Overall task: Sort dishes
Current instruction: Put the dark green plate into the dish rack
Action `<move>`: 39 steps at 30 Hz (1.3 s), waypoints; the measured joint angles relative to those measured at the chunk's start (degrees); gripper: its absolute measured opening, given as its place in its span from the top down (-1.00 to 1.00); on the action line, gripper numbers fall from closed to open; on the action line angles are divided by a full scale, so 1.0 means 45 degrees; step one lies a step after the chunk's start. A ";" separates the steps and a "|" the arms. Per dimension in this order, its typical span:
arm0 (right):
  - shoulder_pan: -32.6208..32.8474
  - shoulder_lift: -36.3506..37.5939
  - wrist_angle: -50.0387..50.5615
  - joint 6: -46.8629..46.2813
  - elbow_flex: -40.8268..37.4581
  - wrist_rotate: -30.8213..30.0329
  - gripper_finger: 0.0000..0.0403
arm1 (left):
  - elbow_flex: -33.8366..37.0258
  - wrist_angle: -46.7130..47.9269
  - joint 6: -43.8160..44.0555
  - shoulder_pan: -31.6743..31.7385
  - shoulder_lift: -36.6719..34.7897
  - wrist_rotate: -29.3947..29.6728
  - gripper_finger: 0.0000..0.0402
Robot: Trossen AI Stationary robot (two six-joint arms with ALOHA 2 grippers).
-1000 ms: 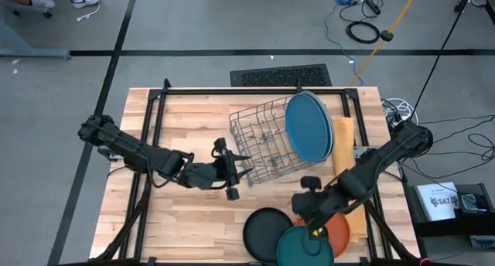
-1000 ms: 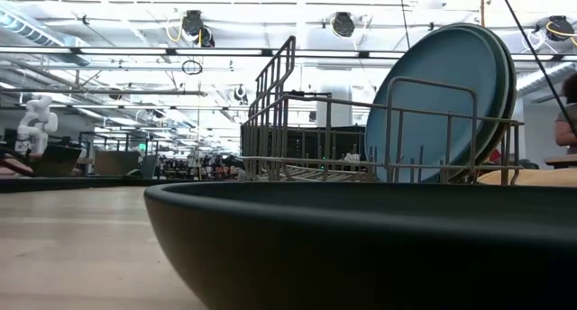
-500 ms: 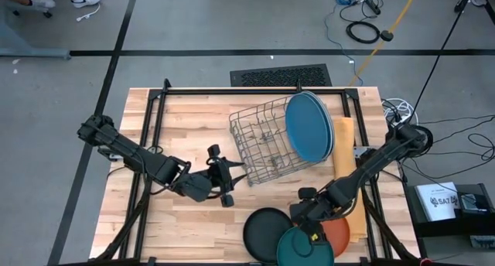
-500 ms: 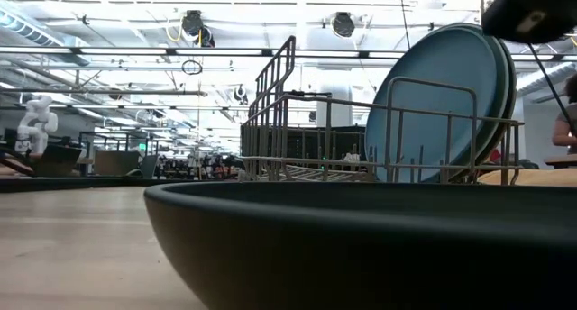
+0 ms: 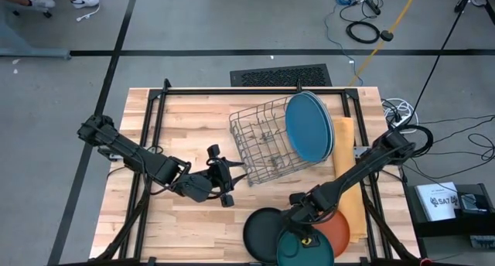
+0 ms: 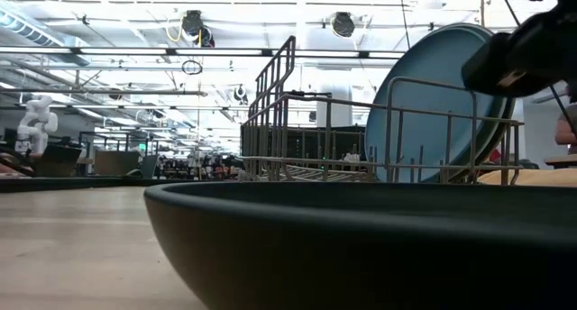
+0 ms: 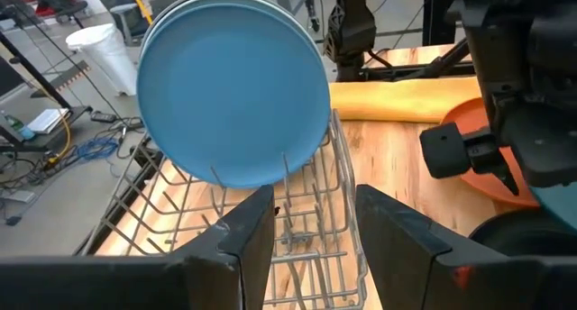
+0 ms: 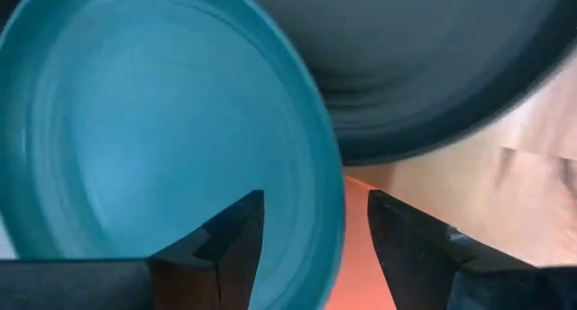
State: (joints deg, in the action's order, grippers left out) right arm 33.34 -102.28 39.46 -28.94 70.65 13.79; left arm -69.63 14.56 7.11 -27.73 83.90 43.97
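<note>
Three small plates lie at the table's near edge: a black plate [image 5: 265, 231], a dark teal plate [image 5: 298, 249] overlapping it, and an orange plate [image 5: 339, 229]. My right gripper [image 5: 303, 223] points steeply down over them, open. Its fingers stand on either side of the teal plate's rim [image 8: 332, 197], and I cannot tell whether they touch it. A medium blue plate [image 5: 308, 128] stands on edge in the wire rack [image 5: 259, 142], with a paler plate [image 5: 331, 127] behind it. My left gripper [image 5: 232, 177] hovers open by the rack's left corner, facing the blue plate [image 7: 234, 85].
A yellow cloth [image 5: 344, 146] lies to the right of the rack and reaches down toward the orange plate. In the low view the black plate's rim [image 6: 361, 247] fills the foreground. Bare wood lies left of the rack and in front of my left arm.
My right gripper has come down toward the table's near edge onto the small plates and has tipped more steeply downward. The plates and the rack have stayed where they were.
</note>
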 joint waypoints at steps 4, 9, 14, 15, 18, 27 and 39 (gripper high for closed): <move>-0.0102 -0.0212 -0.0044 0.0209 0.0000 0.0015 0.08 | 0.0000 0.0031 -0.0005 0.0000 0.0000 0.0005 0.23; -0.0240 -0.0369 -0.0169 0.0350 0.0000 -0.0031 0.29 | 0.0000 0.0038 -0.0005 0.0059 0.0005 0.0005 0.23; -0.0280 -0.0379 -0.0203 0.0487 0.0000 -0.0229 0.59 | 0.0000 0.0041 0.0004 0.0097 0.0005 0.0009 0.23; -0.0280 -0.0379 -0.0193 0.0489 0.0000 -0.0329 0.65 | 0.0000 0.0044 0.0009 0.0092 0.0005 0.0010 0.23; -0.0309 -0.0384 -0.0193 0.0605 0.0000 -0.0414 0.83 | -0.0001 0.0112 0.0010 0.0092 0.0005 0.0006 0.23; -0.0334 -0.0341 0.0150 0.0910 0.0005 -0.0685 0.98 | -0.0005 0.0222 0.0010 0.0105 0.0005 0.0010 0.23; -0.0577 0.1108 0.2581 0.1786 0.0938 -0.4033 0.99 | -0.0005 0.0202 0.0008 0.0253 0.0005 0.0010 0.23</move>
State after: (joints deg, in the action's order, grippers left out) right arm 30.74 -97.29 51.07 -20.91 74.87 -4.36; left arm -69.65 15.47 7.15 -26.59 83.92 44.01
